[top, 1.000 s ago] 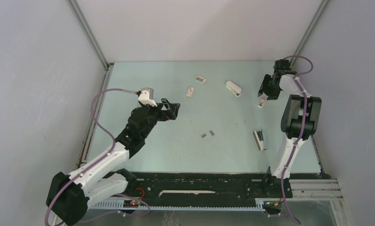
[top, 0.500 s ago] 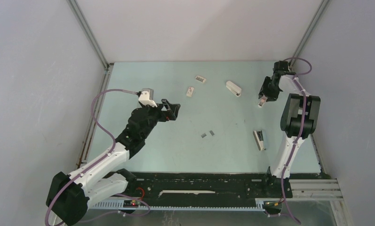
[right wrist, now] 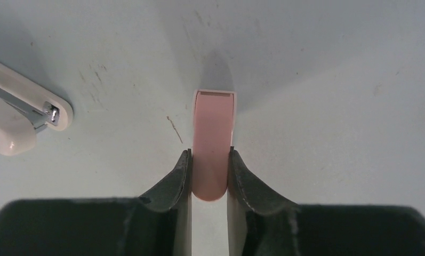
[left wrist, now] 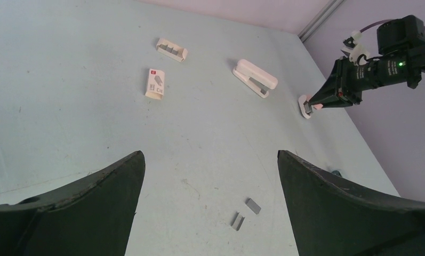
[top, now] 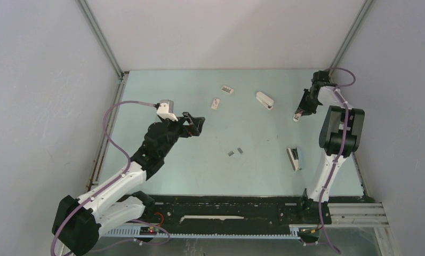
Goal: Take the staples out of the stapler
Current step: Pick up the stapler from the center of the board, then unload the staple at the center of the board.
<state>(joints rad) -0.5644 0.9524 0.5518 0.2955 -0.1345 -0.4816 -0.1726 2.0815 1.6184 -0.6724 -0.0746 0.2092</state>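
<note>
two pairs under my control: right jaws clench the small pink plastic stapler (right wrist: 214, 144) on the pale green bench (top: 199, 160); left jaws hang released.

Right pincer (top: 298, 113) — on small stapler (top: 295, 118)

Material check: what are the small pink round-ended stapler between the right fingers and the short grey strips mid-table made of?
The small pink stapler is likely moulded plastic: matte salmon shell, smooth rounded end, no glare. The short grey strips are probably metal: flat, dull silver-grey, straight-edged, though too small to be sure.
</note>
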